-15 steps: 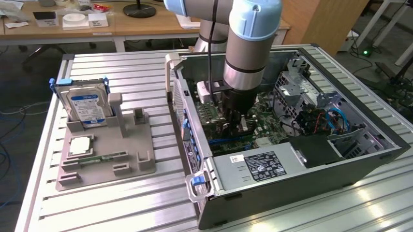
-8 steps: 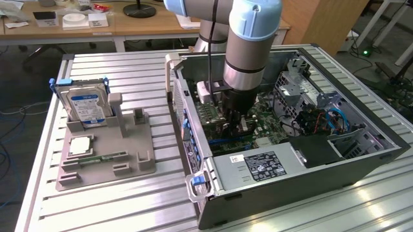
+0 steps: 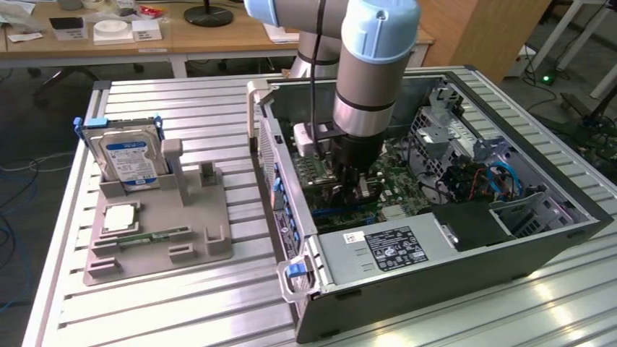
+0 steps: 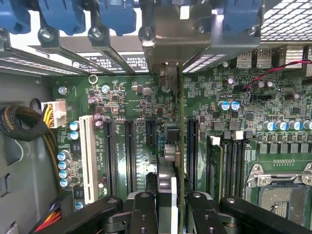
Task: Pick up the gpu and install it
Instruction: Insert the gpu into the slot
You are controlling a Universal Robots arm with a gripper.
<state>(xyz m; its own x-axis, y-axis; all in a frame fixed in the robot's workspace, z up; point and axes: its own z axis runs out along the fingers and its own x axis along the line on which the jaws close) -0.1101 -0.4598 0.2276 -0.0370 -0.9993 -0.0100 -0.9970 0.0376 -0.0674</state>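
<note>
In the wrist view the gpu [image 4: 170, 134] shows edge-on as a thin upright card, its silvery bracket end reaching the case's rear wall. My gripper [image 4: 173, 214] is shut on it, with the black fingers [image 4: 146, 209] on either side of the card. The card stands over the green motherboard [image 4: 126, 97], between the long dark expansion slots [image 4: 192, 146]; whether it sits in a slot I cannot tell. In the exterior view the gripper [image 3: 349, 189] hangs straight down inside the open computer case [image 3: 540, 217], and the arm hides most of the card.
On the exterior view's left a grey holder [image 3: 159, 238] carries a hard drive with a blue label [image 3: 130, 159], a square chip [image 3: 118, 217] and a memory stick [image 3: 154, 236]. The power supply [image 3: 386, 249] fills the case's near end. Cables [image 4: 29, 126] lie beside the board.
</note>
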